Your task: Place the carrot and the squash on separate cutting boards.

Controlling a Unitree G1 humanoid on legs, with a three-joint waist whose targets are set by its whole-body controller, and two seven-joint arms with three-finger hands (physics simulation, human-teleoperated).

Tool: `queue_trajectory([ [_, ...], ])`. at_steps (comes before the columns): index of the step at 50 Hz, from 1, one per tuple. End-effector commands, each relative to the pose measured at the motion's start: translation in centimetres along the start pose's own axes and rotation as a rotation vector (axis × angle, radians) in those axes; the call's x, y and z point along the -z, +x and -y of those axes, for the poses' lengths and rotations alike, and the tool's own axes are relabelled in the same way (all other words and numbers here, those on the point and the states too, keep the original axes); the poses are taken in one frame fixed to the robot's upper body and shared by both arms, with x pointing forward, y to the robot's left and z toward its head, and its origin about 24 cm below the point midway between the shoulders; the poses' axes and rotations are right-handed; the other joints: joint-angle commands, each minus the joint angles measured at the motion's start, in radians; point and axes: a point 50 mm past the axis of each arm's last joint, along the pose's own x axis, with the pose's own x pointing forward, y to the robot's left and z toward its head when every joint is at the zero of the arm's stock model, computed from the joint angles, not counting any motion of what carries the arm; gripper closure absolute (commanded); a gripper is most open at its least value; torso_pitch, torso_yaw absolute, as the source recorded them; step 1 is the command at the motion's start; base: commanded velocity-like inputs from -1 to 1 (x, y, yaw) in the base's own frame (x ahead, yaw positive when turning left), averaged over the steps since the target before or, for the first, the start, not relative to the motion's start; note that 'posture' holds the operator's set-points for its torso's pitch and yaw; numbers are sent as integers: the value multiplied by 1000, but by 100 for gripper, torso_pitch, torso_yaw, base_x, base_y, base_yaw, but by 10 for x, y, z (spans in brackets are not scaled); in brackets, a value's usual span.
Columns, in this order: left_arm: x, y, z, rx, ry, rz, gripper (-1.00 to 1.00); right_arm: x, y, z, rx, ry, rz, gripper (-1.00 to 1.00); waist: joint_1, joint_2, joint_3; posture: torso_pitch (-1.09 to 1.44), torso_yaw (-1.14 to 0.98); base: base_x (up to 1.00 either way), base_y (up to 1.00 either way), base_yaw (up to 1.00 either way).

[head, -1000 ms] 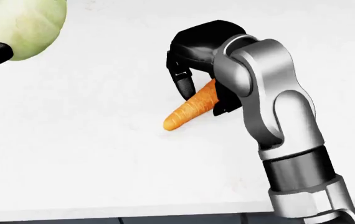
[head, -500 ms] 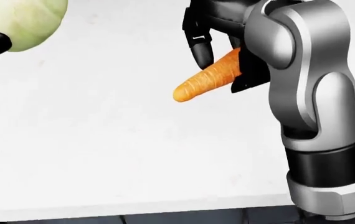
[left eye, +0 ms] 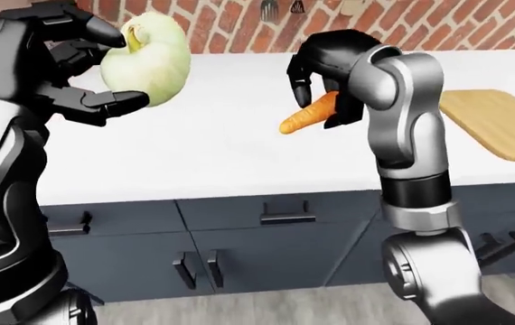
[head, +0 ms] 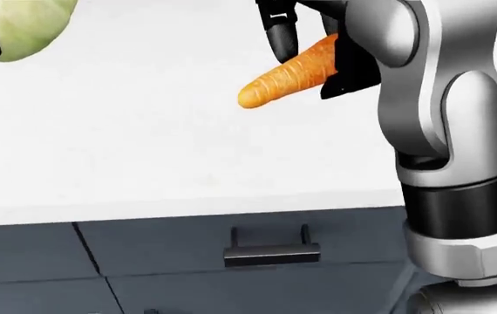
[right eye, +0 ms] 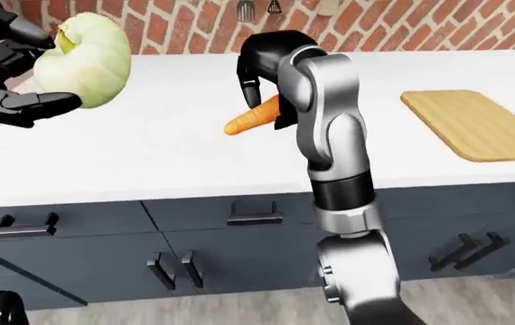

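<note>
The right hand (left eye: 323,81) is clamped on the carrot (left eye: 309,113), its dark fingers (left eye: 301,87) wrapped around the thick end while the orange tip points down and toward the left of the left-eye view. The carrot hangs in the air above the white tabletop (left eye: 221,149), not touching it.

The left hand (left eye: 63,64) holds the pale green squash (left eye: 149,62) up at the left of the same view, well above the tabletop. Its fingers (left eye: 113,101) close around the squash from above and below, with the stem end turned toward the upper fingers.

One wooden cutting board (left eye: 494,122) lies flat on the tabletop at the right edge of the left-eye view, well apart from both hands. The silver right forearm (left eye: 402,122) stands nearly upright between the carrot and the board.

Below the tabletop run dark grey cabinet drawers (left eye: 275,213) with bar handles, and a red brick wall (left eye: 420,24) rises beyond it. In the head view, the carrot, part of the squash and the right arm show clearly.
</note>
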Motion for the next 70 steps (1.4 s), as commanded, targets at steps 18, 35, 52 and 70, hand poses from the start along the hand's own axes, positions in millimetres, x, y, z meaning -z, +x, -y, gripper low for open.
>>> queue_trajectory([
  [18, -18, -4, 0, 2, 12, 98, 40, 1, -10, 23, 90, -12, -3, 100, -52, 52, -2, 0, 0, 0, -15, 0],
  [35, -20, -6, -1, 5, 10, 102, 39, 1, -11, 20, 85, -12, -1, 100, -38, 83, -2, 0, 0, 0, -45, 0],
  [52, -20, -7, -1, 6, 13, 104, 38, 2, -14, 23, 94, -14, -1, 100, -41, 148, -19, 0, 0, 0, -47, 0],
  [70, -18, -7, -1, 4, 14, 102, 37, 2, -11, 22, 107, 6, 5, 100, -52, 26, 7, 0, 0, 0, -30, 0],
])
